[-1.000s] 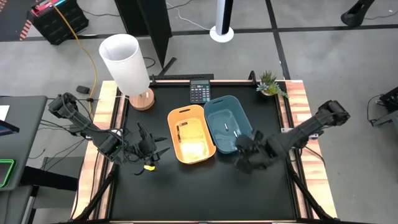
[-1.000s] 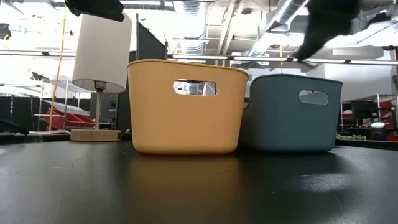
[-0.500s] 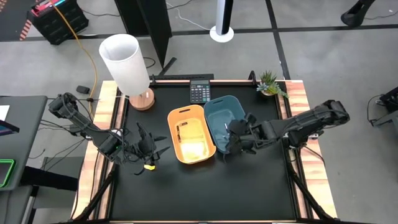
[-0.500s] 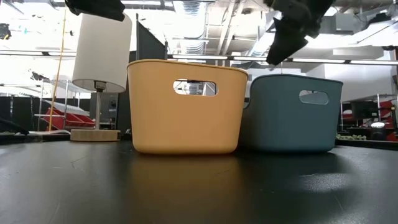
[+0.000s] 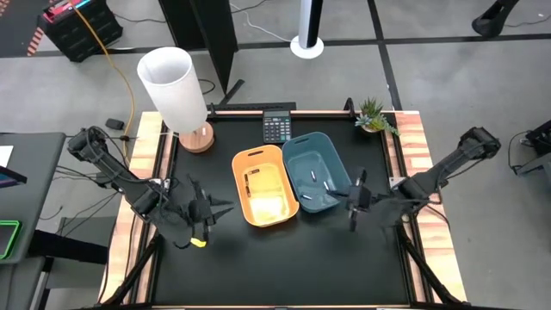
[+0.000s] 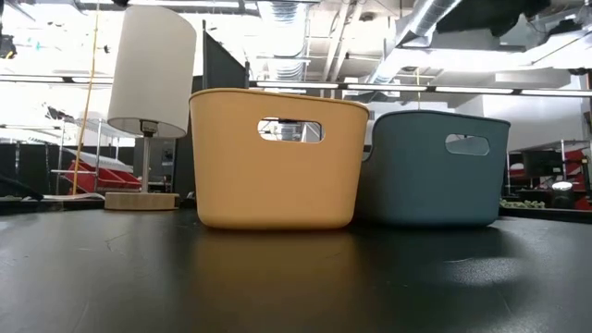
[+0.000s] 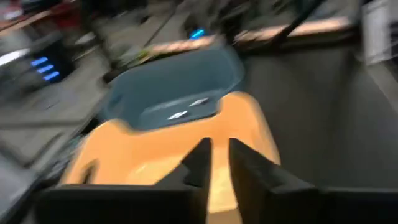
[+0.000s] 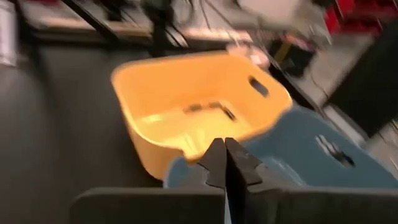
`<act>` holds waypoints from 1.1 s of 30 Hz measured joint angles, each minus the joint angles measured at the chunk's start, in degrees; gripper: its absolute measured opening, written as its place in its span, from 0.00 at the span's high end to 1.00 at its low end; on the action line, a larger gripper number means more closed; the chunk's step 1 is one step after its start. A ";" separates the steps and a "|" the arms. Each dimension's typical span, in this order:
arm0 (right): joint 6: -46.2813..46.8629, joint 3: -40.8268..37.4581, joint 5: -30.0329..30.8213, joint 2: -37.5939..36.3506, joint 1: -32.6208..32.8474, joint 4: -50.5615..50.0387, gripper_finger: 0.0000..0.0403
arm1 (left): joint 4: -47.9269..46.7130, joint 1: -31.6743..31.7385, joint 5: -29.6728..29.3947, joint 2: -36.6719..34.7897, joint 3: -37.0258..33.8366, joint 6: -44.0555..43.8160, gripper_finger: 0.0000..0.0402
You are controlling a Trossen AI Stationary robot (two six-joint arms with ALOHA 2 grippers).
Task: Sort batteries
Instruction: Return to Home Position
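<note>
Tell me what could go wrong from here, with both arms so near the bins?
The shut right gripper hangs close beside the blue bin; a wide swing might clip its rim. The bins touch, so a knock could shift the orange bin too, jostling the black batteries. The left gripper waits left of the orange bin.

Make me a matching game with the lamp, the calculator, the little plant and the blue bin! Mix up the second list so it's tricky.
Column one:
1. lamp
2. calculator
3. plant
4. blue bin

Column two:
A. has silvery batteries lying inside
B. green and spiky
C. white shade on a wooden base
D. black with rows of keys

Right pairs: 1-C, 2-D, 3-B, 4-A.
</note>
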 joint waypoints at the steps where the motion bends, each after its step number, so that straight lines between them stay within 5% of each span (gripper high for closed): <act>1: -2.73 -2.14 -0.15 -1.83 0.60 3.89 0.97 | 5.17 0.61 2.50 -0.50 -1.81 3.05 0.91; 8: -27.30 -16.68 -13.91 -12.28 -1.28 37.43 0.99 | 33.22 8.65 17.12 -5.29 -15.92 17.86 0.99; 15: -30.81 -26.92 -29.60 -19.52 -13.19 46.29 1.00 | 46.43 19.77 28.86 -12.64 -29.27 18.39 1.00; 22: -29.26 -36.75 -38.61 -24.26 -21.73 53.72 1.00 | 49.41 25.10 32.98 -21.02 -38.12 17.49 1.00; 33: -30.18 -42.76 -38.86 -33.99 -21.89 50.74 1.00 | 42.25 25.08 30.29 -40.72 -46.53 18.84 1.00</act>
